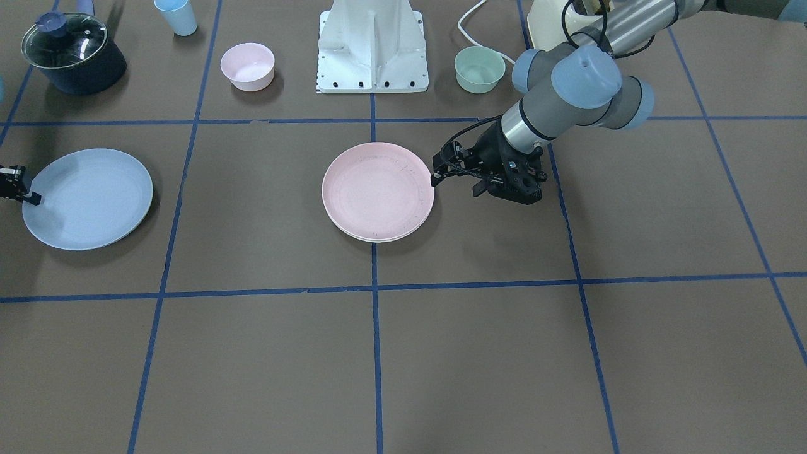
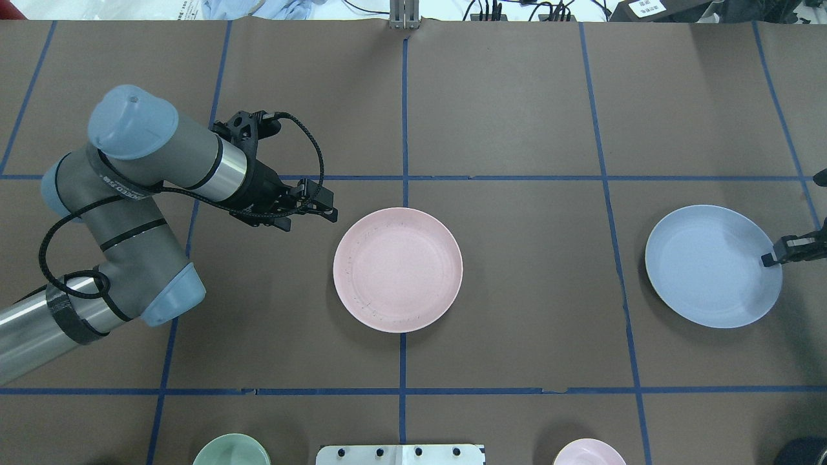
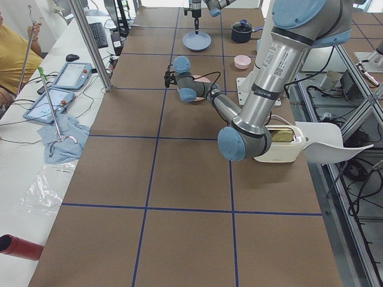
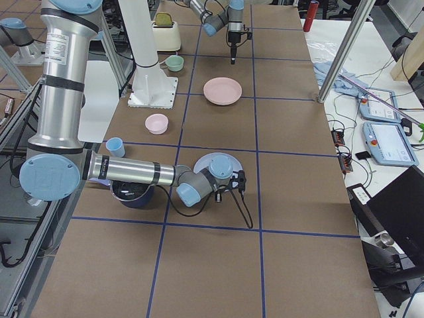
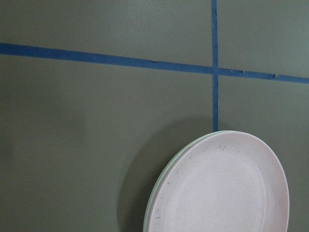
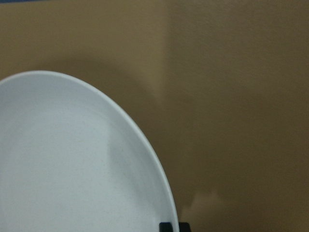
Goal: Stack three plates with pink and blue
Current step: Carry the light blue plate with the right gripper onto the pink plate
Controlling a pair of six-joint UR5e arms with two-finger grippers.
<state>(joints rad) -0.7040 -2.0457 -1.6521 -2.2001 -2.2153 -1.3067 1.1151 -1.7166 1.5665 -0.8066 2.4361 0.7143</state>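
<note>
The pale pink plate (image 1: pixel 378 192) (image 2: pixel 397 269) lies at the table's middle, on top of the cream-white plate, of which only a thin rim (image 5: pixel 157 193) shows. My left gripper (image 2: pixel 326 210) (image 1: pixel 436 169) is open and empty, just beside the pink plate's edge and apart from it. The light blue plate (image 2: pixel 711 266) (image 1: pixel 88 198) lies on my right side of the table. My right gripper (image 2: pixel 772 258) (image 1: pixel 31 197) is shut on the blue plate's outer rim. Both of its fingertips (image 6: pixel 169 226) show at that rim in the right wrist view.
Near the robot base (image 1: pixel 372 47) stand a small pink bowl (image 1: pixel 248 66), a mint-green bowl (image 1: pixel 479 69), a blue cup (image 1: pixel 176 16), a dark pot with a glass lid (image 1: pixel 72 53) and a cream toaster (image 3: pixel 278 136). Blue tape lines cross the brown table.
</note>
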